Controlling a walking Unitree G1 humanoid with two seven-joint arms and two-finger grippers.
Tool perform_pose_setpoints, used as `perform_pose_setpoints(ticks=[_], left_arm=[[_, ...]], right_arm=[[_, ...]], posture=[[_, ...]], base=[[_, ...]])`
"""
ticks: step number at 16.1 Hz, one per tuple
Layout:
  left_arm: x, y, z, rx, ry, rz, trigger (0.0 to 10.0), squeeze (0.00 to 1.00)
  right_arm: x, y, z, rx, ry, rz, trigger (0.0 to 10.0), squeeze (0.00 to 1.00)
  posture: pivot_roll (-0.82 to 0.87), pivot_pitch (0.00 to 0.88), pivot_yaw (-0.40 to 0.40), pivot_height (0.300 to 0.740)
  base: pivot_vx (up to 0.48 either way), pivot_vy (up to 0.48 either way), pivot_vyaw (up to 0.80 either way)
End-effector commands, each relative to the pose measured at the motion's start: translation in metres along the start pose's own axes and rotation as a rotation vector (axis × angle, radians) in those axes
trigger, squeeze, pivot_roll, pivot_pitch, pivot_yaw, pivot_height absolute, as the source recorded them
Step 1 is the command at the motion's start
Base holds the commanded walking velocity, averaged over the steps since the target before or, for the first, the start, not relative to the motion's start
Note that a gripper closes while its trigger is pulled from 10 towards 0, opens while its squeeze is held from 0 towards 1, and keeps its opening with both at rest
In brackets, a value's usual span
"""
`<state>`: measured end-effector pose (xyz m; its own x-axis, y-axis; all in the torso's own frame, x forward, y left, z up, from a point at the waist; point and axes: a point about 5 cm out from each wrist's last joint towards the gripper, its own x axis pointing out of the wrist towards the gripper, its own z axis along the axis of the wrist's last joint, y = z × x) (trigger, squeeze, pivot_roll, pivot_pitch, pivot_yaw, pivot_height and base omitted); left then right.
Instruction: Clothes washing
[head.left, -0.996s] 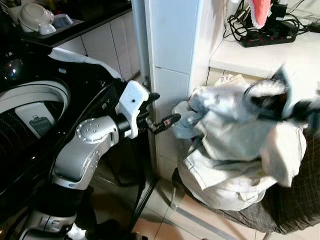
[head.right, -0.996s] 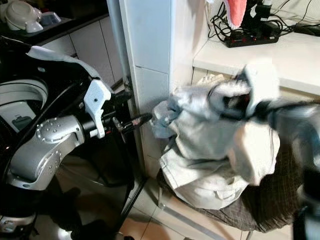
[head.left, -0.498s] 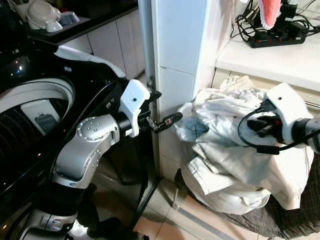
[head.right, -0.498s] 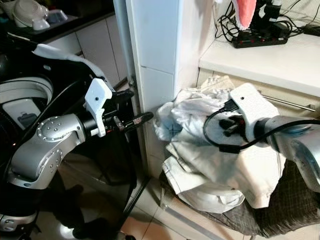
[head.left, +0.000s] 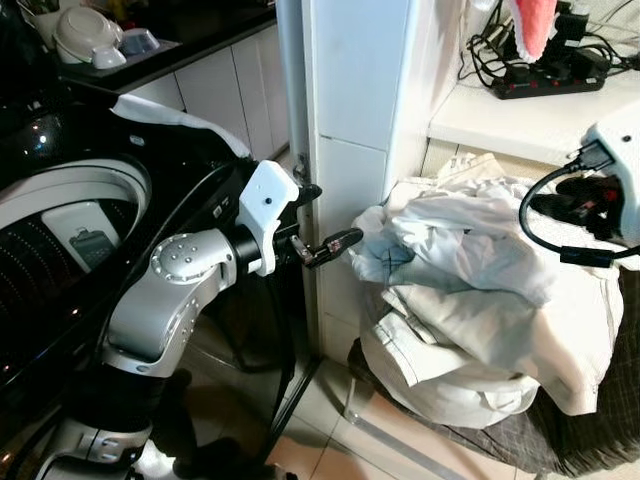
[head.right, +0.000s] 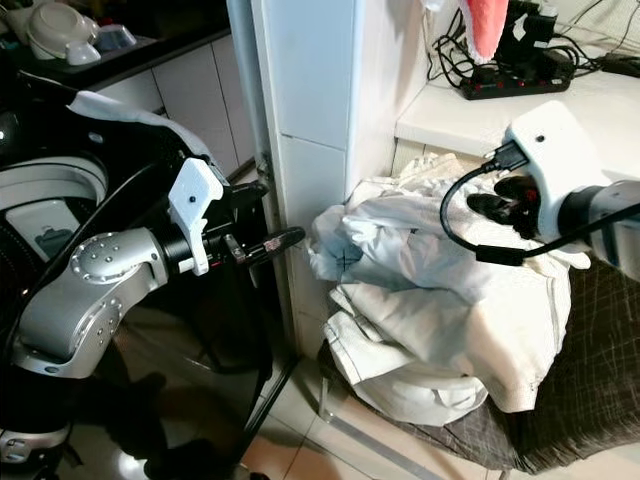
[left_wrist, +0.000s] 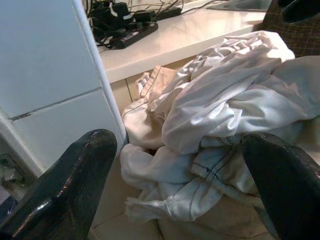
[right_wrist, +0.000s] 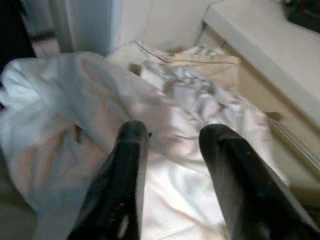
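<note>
picking up the laundry: right claw over the pile, left beside it, nothing held yet

i judge i am at the gathering step. the pile of clothes (head.left: 470, 300), pale shirts and sheets, sits heaped on a dark checked seat (head.left: 590, 420) at the right, just under the white counter (head.left: 520, 115). the washing machine (head.left: 60, 230) stands open at the far left, on the other side of the tiled pillar (head.left: 350, 150).

my right claw (right_wrist: 172, 150) hangs just above the top of the pile, fingers parted and empty, with white cloth showing between them. my left claw (left_wrist: 185, 165) is held out beside the pillar, its fingers spread wide and released, pointing at the near left edge of the heap without touching it.

next i think i need to drop the right claw into the thick folds and close on a good bunch, not a single thin layer.

room is tight: the counter lip overhangs the far side of the pile, and a power strip with cables (head.left: 545, 75) lies on it. the pillar blocks the straight path to the machine, so any load must swing out toward the near side first.
</note>
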<state>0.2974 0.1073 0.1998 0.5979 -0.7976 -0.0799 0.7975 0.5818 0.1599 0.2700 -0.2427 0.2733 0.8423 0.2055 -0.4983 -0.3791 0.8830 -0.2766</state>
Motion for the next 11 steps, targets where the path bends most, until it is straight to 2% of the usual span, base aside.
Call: perform_pose_setpoints(ticks=[1, 2, 3, 4, 6, 9, 10, 11], left_arm=[[0.000, -0.001, 0.002, 0.014, 0.006, -0.013, 10.0, 0.00], [0.001, -0.001, 0.002, 0.014, 0.006, -0.017, 10.0, 0.00], [0.001, 0.000, 0.003, 0.015, 0.006, -0.018, 10.0, 0.00], [0.002, -0.001, 0.003, 0.017, 0.009, -0.027, 10.0, 0.00], [0.002, -0.002, 0.003, 0.019, 0.016, -0.041, 10.0, 0.00], [0.001, -0.003, 0.003, 0.018, 0.018, -0.042, 10.0, 0.00], [0.001, -0.003, 0.002, 0.017, 0.019, -0.041, 10.0, 0.00], [0.001, -0.003, 0.002, 0.017, 0.020, -0.041, 10.0, 0.00]], right_arm=[[0.004, -0.001, 0.000, 0.020, -0.011, -0.006, 10.0, 1.00], [0.018, 0.003, -0.002, 0.101, -0.046, 0.027, 10.0, 1.00], [0.022, 0.004, -0.002, 0.125, -0.055, 0.042, 10.0, 0.89], [0.028, 0.005, -0.004, 0.134, -0.052, 0.057, 10.0, 0.00], [0.046, 0.003, -0.016, 0.098, -0.012, 0.049, 10.0, 0.00], [0.054, 0.007, -0.027, 0.083, 0.027, 0.082, 9.8, 0.00], [0.055, 0.008, -0.031, 0.080, 0.041, 0.100, 4.4, 0.00], [0.055, 0.008, -0.032, 0.076, 0.044, 0.106, 0.0, 0.00]], posture=[[-0.09, 0.000, 0.075, 0.740], [-0.09, 0.000, 0.083, 0.740], [-0.09, 0.000, 0.083, 0.740], [-0.09, 0.000, 0.083, 0.740], [-0.09, 0.000, 0.081, 0.740], [-0.07, 0.000, 0.073, 0.740], [-0.07, 0.000, 0.073, 0.740], [-0.07, 0.000, 0.073, 0.740]], base=[[0.000, 0.000, 0.00], [0.000, 0.000, 0.00], [0.000, 0.000, 0.00], [0.000, 0.000, 0.00], [0.000, 0.000, 0.00], [0.000, 0.000, 0.00], [0.000, 0.000, 0.00], [0.000, 0.000, 0.00]])
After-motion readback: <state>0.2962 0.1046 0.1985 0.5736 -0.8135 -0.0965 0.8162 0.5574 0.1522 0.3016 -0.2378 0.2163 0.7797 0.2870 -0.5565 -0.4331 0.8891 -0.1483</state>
